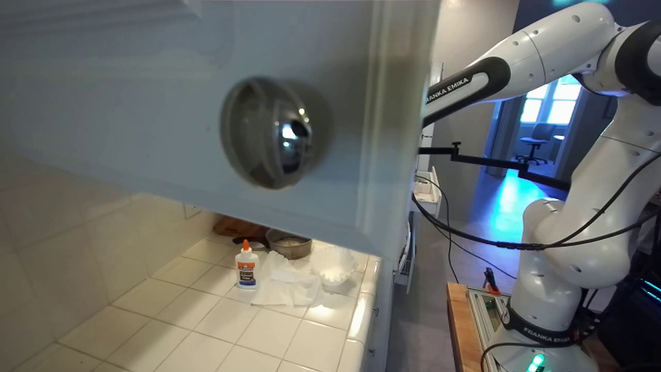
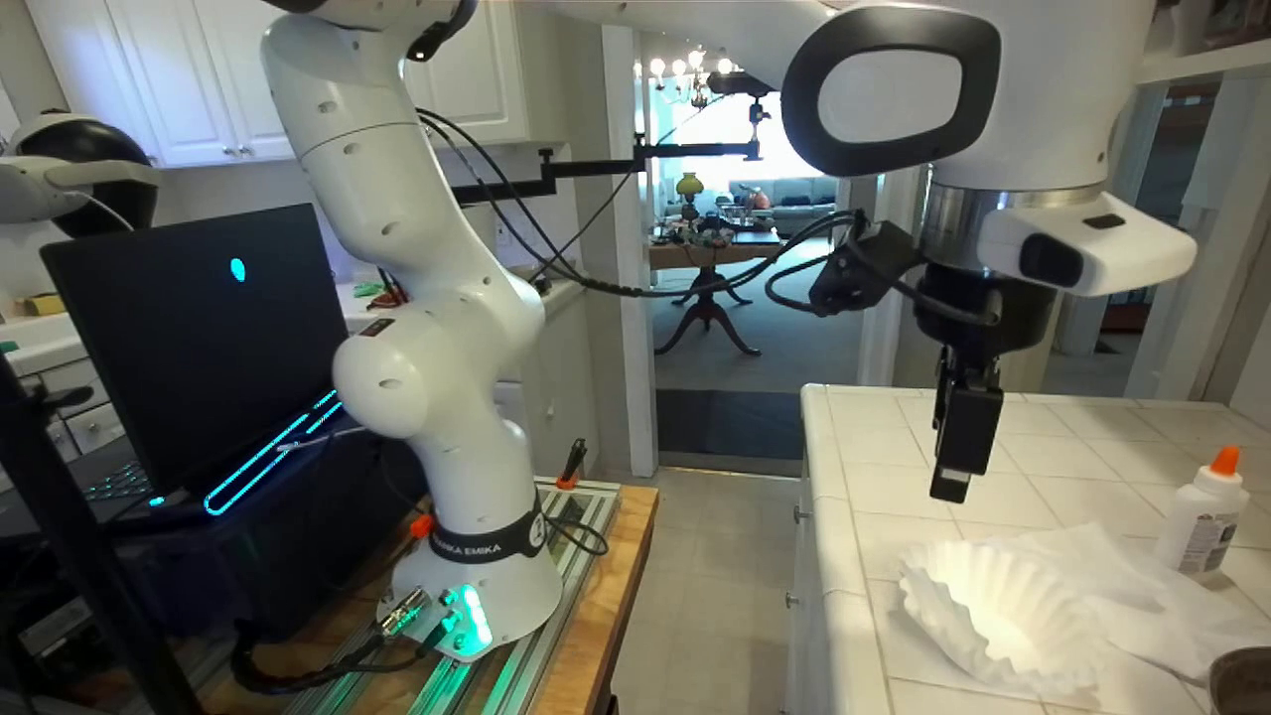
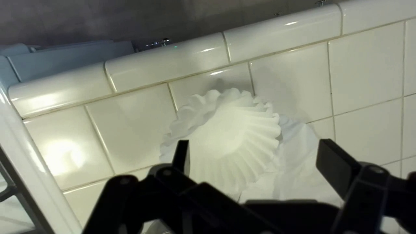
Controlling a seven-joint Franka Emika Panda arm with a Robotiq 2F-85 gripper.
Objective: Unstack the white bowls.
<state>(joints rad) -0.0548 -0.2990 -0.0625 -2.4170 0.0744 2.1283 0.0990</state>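
White bowls (image 3: 224,136) look papery, prob. v. light, soft, crushable; gripper (image 3: 255,156) fingers spread, so nip fluted rim (image 3: 274,126) gently.

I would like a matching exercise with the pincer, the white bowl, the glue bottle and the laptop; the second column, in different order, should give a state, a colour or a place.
1. pincer
2. white bowl
3. glue bottle
4. laptop

A. dark, with its lid raised
B. open, above the counter
C. upright, with an orange cap
D. pale, with a wavy rim

Right pairs: 1-B, 2-D, 3-C, 4-A
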